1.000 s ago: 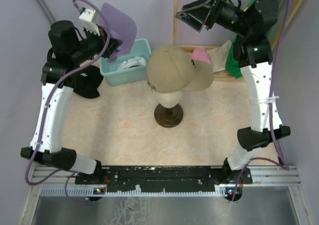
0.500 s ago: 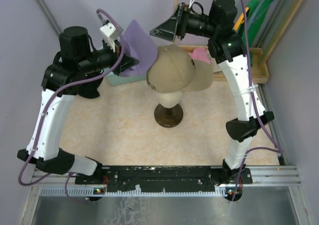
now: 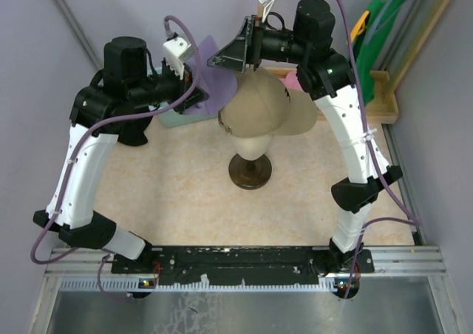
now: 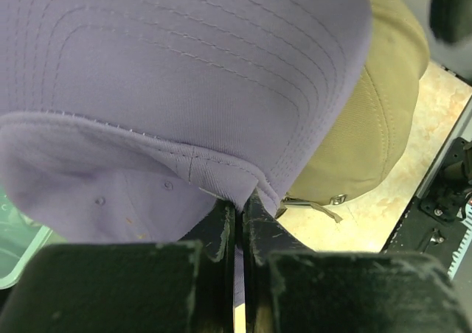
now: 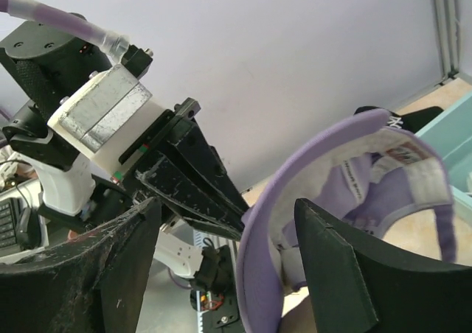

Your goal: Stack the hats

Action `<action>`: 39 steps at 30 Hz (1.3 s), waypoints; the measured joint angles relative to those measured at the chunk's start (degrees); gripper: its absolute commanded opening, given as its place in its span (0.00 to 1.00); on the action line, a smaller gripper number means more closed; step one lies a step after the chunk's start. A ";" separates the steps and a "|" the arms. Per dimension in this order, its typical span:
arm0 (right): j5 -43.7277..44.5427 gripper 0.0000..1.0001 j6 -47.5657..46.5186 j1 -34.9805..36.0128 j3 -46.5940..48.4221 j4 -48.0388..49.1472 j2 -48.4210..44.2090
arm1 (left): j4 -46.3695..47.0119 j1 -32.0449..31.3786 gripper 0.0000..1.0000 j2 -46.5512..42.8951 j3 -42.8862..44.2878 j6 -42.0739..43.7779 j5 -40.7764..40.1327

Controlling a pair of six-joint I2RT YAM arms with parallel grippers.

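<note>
My left gripper [image 3: 194,91] is shut on the edge of the purple cap [image 3: 216,91] and holds it in the air just left of the tan cap [image 3: 259,106]. The tan cap sits on a mannequin head on a stand [image 3: 250,171]. In the left wrist view my fingertips [image 4: 237,200] pinch the purple cap [image 4: 184,68], with the tan cap [image 4: 369,127] behind it. My right gripper [image 3: 224,55] is open above the purple cap. In the right wrist view [image 5: 225,222] its jaws straddle the cap's rim [image 5: 258,274] without touching. The black cap [image 5: 402,116] lies behind. The white cap is hidden.
A teal bin [image 3: 168,117] sits under my left arm at the back left. A pink cloth [image 3: 298,80] lies behind the tan cap by a wooden tray [image 3: 384,97]. Green fabric [image 3: 367,25] hangs at the back right.
My left gripper has carried the purple cap right, to beside the tan cap. My right arm has swung left over the mannequin head, its open jaws now around the purple cap's rim.
</note>
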 measured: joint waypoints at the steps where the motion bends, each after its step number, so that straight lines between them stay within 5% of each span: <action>1: 0.28 0.70 0.00 0.52 0.00 -0.42 0.00 | -0.13 -0.31 0.00 0.24 0.13 0.22 -0.63; 5: 1.16 0.54 -0.55 2.58 0.68 -1.97 0.46 | -0.72 -1.68 0.00 0.61 1.36 0.74 -2.54; 11: 4.00 0.00 -1.66 3.58 1.84 -3.91 2.08 | -2.91 -2.47 0.03 0.50 2.73 1.70 -4.39; 13: 5.20 0.00 -1.68 3.48 1.86 -4.31 2.45 | -3.21 -2.49 0.15 0.22 2.75 1.90 -4.98; 16: 5.49 0.00 -0.11 3.56 1.70 -3.30 2.67 | -2.51 -2.73 0.45 -1.03 1.46 1.81 -8.22; 22: 5.77 0.00 8.33 3.76 -1.77 5.33 2.49 | 8.44 -2.75 0.66 -10.21 -11.37 1.16 -17.88; 30: 7.37 0.00 23.17 1.55 -3.52 16.11 1.33 | 23.23 -3.08 0.74 -21.11 -20.31 0.39 -32.02; 39: 9.94 0.00 39.93 -15.93 -27.63 21.33 -17.40 | 29.83 -3.06 0.76 -19.41 -24.17 -1.57 -38.77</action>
